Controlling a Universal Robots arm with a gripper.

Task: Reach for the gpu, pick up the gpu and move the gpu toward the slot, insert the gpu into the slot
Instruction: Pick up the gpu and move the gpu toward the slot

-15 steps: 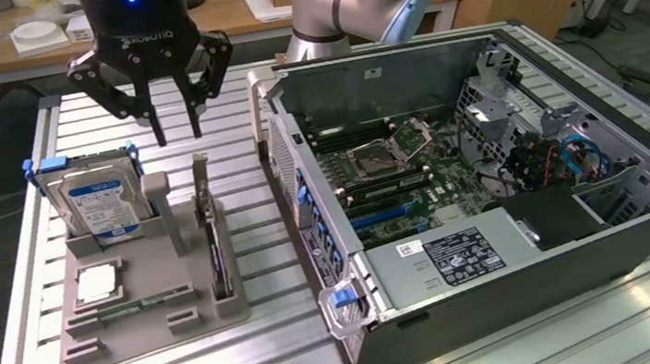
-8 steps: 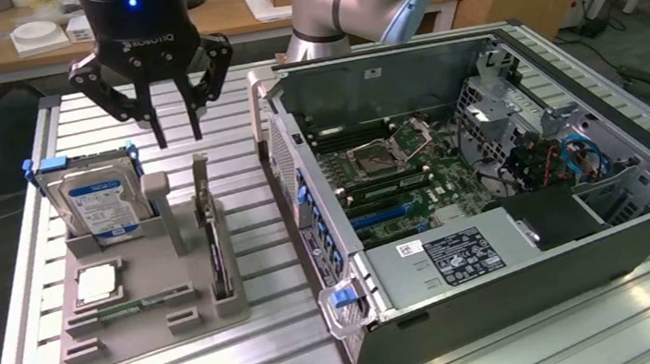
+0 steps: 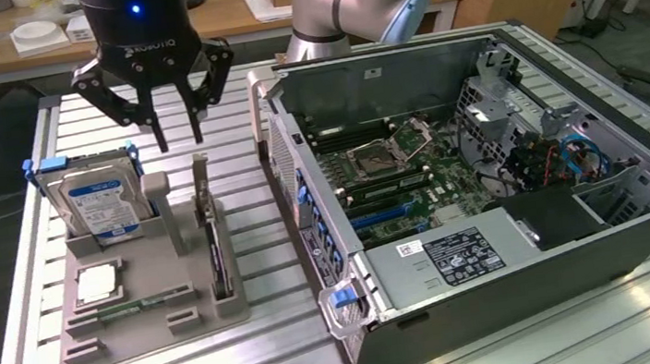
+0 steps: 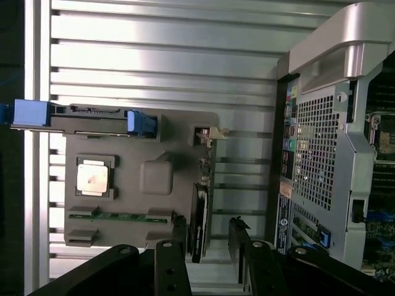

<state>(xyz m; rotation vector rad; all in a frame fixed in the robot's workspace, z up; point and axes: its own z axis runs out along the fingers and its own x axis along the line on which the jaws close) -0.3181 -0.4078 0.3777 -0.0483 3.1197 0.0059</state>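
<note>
Gripper (image 3: 177,137) hovers over the grey holder tray (image 3: 133,340), fingers part open, nothing held. The gpu (image 3: 217,251) stands on edge in the tray, bracket end up, directly below the fingertips and clear of them. Wrist view: gpu (image 4: 199,225) edge-on between the two fingers (image 4: 179,237), closer to one than the other, not touching. Hard drive (image 3: 104,200) stands just beside it. The slot (image 3: 385,215) sits on the motherboard inside the open computer case (image 3: 534,259), well apart from the gripper.
</note>
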